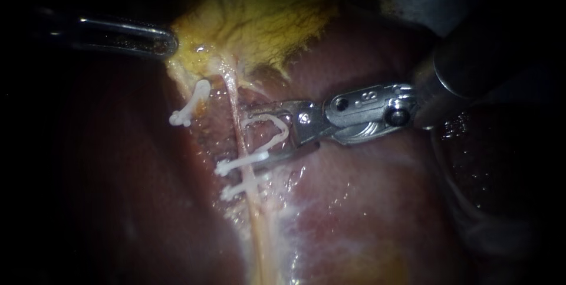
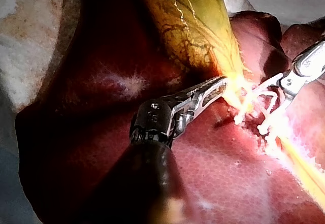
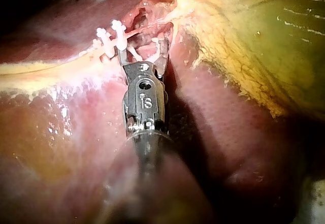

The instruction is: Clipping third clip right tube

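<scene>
- Dark red liver (image 1: 365, 220) fills the background, with the yellow gallbladder (image 1: 259, 19) above it.
- The tube (image 1: 236, 102) runs down from the gallbladder across the liver. Two closed clips (image 1: 242, 161) cross it lower down.
- The right instrument (image 1: 256, 131) holds its pincer wide, both halves seating the open clip (image 1: 287, 131). Its tips lie just beside the tube, above the closed pair.
- The left instrument (image 1: 171, 43) has its pincer clamped on the gallbladder's edge.
</scene>
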Robot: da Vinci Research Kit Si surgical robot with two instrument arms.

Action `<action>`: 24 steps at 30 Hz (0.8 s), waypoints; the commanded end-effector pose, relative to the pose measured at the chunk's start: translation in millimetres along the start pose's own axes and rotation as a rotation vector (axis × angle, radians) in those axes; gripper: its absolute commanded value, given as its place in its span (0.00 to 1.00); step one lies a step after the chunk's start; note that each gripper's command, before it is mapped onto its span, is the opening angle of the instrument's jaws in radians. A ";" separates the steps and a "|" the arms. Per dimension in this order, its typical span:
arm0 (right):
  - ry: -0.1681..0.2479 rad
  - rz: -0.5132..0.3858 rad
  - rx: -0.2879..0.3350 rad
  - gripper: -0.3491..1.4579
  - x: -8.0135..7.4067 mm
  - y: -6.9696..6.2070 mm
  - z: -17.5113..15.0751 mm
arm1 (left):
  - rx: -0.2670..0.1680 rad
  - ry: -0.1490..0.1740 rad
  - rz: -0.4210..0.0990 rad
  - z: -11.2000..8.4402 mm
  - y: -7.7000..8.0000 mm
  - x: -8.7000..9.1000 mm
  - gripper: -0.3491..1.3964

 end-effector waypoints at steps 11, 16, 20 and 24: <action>0.004 0.005 0.043 0.51 1.1 -0.5 -5.3 | 0.001 0.000 0.000 -0.1 0.1 0.0 0.00; 0.008 0.012 0.077 0.50 1.3 -0.5 -7.9 | 0.001 0.000 0.000 -0.1 0.1 0.0 0.00; 0.033 0.058 0.117 0.50 1.8 -0.6 -8.5 | 0.001 0.000 0.000 -0.1 0.1 0.0 0.00; 0.093 0.151 0.162 0.49 2.5 -0.3 -8.3 | 0.001 0.000 0.000 -0.2 0.1 0.0 0.00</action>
